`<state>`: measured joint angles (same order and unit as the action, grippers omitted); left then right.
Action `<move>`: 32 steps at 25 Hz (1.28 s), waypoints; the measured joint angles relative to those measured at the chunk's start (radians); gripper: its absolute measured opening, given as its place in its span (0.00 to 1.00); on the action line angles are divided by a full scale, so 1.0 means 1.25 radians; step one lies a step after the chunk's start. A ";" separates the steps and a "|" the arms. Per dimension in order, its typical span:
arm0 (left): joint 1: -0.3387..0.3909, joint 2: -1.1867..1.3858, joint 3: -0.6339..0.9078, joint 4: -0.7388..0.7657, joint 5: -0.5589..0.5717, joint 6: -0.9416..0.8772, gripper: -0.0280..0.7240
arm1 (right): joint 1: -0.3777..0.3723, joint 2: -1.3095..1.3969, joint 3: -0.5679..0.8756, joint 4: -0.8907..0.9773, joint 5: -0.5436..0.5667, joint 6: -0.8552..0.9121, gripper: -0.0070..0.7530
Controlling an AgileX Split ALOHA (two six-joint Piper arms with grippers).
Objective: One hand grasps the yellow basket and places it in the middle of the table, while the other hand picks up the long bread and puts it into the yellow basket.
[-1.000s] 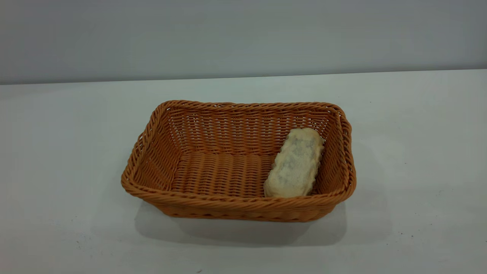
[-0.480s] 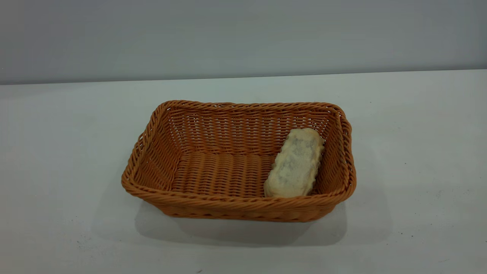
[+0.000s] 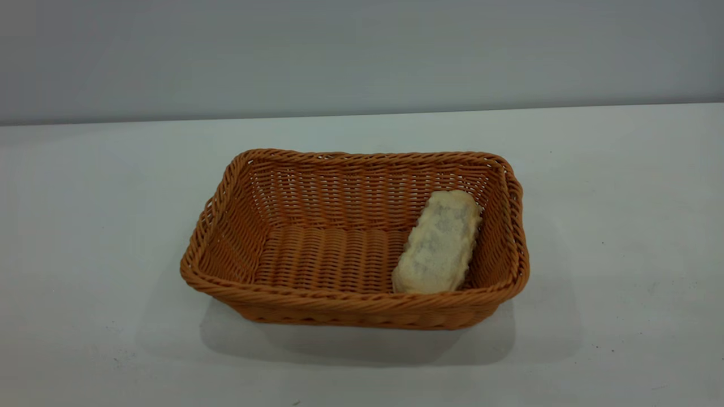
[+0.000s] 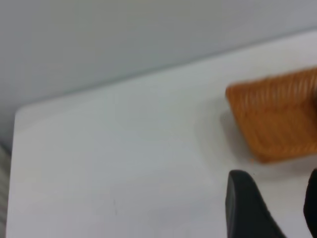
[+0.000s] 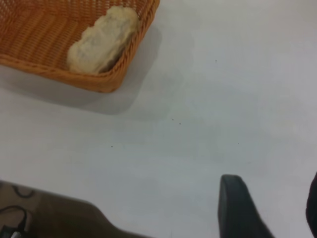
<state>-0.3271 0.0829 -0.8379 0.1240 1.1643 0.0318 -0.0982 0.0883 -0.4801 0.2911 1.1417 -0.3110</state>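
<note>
Two end effectors: you see both only in their own wrist views, none in the exterior view.
Left end effector (image 4: pixel 275 206): lower right of your left wrist frame; two dark fingers with a clear gap between them, holding nothing, over the bare surface (image 4: pixel 124 163).
Right end effector (image 5: pixel 270 208): lower right of your right wrist frame; fingers spread apart, nothing between them, above the surface and well apart from the basket.
Yellow basket (image 3: pixel 362 308): at the centre of your exterior frame, resting on the surface; its corner shows at the right edge of the left wrist frame.
Long bread (image 3: pixel 438 243): inside the basket at its right end, pale mottled underside up, lying lengthwise along the right wall, one end close to the near rim.
</note>
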 joint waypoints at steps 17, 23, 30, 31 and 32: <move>0.189 -0.082 0.276 -0.060 -0.020 0.001 0.51 | 0.000 0.000 0.000 0.006 -0.001 0.000 0.43; 0.211 -0.082 0.280 -0.061 -0.022 -0.001 0.51 | 0.000 0.000 0.000 0.008 -0.001 0.000 0.43; 0.212 -0.082 0.280 -0.063 -0.022 -0.025 0.51 | 0.000 0.000 0.000 0.010 -0.001 0.000 0.43; 0.212 -0.082 0.280 -0.063 -0.022 -0.025 0.51 | 0.000 0.000 0.000 0.010 -0.001 0.000 0.43; 0.212 -0.082 0.280 -0.063 -0.022 -0.025 0.51 | 0.000 0.000 0.000 0.010 -0.001 0.000 0.43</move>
<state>-0.0619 -0.0199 -0.4879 0.0448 1.1374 0.0000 -0.0982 0.0883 -0.4801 0.3039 1.1410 -0.3110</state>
